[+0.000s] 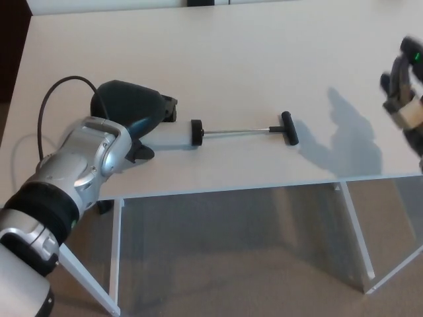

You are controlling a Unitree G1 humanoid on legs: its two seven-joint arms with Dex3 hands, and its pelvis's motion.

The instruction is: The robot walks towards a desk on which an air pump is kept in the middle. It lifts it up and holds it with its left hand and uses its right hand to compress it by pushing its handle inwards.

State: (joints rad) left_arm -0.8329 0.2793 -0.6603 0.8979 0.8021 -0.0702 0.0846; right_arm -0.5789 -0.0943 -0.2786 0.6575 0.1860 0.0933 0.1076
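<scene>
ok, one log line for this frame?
left hand: shut on air pump barrel | handle: extended, untouched | right hand: at right edge, clear of handle | pump on desk

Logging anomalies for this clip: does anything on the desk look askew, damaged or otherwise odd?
Nothing looks damaged or spilled. The air pump lies on the desk with its handle pulled fully out. The left hand covers its barrel; the right hand is at the picture's edge, well clear of the handle.
</scene>
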